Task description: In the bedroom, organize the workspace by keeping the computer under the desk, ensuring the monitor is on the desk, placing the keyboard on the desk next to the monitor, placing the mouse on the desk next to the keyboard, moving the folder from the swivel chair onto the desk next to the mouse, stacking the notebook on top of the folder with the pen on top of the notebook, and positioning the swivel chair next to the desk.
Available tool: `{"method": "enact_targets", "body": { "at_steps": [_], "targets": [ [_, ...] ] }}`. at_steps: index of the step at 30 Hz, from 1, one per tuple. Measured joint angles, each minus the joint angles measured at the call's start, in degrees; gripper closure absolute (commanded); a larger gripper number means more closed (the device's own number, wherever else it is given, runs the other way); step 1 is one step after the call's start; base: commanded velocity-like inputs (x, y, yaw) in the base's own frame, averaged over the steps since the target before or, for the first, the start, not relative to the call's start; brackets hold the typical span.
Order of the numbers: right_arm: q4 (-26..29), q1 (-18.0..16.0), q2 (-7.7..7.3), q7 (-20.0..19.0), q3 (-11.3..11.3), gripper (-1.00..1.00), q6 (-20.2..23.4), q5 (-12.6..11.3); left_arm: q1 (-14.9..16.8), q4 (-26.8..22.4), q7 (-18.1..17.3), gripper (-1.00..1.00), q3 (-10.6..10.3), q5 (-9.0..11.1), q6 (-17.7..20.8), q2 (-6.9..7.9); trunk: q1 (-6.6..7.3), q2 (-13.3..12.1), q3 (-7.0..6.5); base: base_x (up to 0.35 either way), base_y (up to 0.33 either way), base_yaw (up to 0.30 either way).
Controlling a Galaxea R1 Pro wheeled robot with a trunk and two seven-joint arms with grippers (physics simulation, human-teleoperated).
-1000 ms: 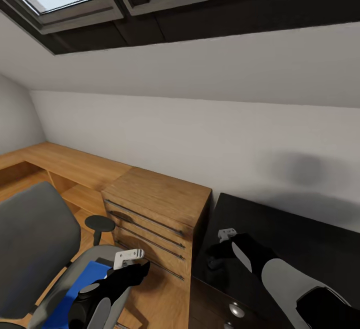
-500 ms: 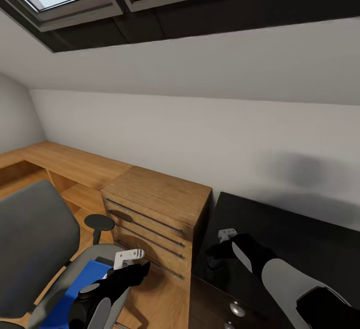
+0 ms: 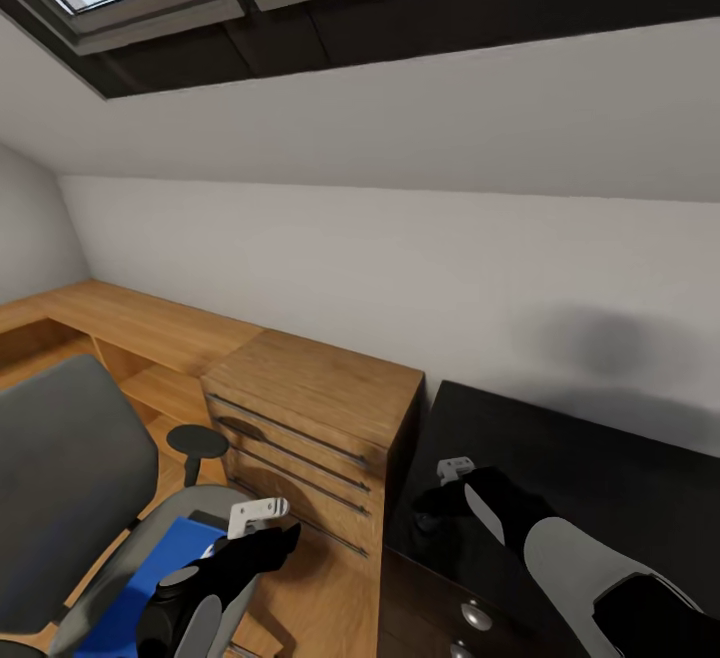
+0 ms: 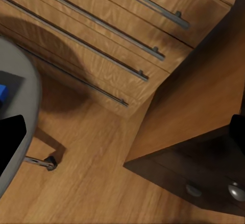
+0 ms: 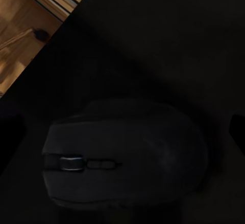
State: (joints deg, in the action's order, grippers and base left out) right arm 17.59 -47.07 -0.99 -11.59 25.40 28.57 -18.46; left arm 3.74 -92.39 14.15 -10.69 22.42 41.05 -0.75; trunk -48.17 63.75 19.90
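Mouse [image 5: 125, 155] on the black bench [image 3: 620, 478], right below the right pincer [image 5: 125, 127].

Lying flat between that pincer's wide-spread fingertips, dark on dark, near the bench's end by the wooden chest [image 3: 310, 418]. Blue folder [image 3: 150, 578] waiting on the grey swivel chair [image 3: 70, 498], under the left pincer [image 3: 262, 516]; spread of that one impossible to tell. Risk, as a guess: smooth rounded shell squirting sideways under an off-centre squeeze, or sliding off the nearby bench edge.
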Motion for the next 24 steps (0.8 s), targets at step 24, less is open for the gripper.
{"method": "enact_targets", "body": {
  "at_steps": [24],
  "targets": [
    [-0.18,0.00,0.08,-0.07,0.00,-1.00,0.08,0.00,0.00,-0.01,-0.03,-1.00,0.05,0.00,0.07,0.04,-0.45,0.82,0.36,0.000,0.000,0.000]
  ]
}}
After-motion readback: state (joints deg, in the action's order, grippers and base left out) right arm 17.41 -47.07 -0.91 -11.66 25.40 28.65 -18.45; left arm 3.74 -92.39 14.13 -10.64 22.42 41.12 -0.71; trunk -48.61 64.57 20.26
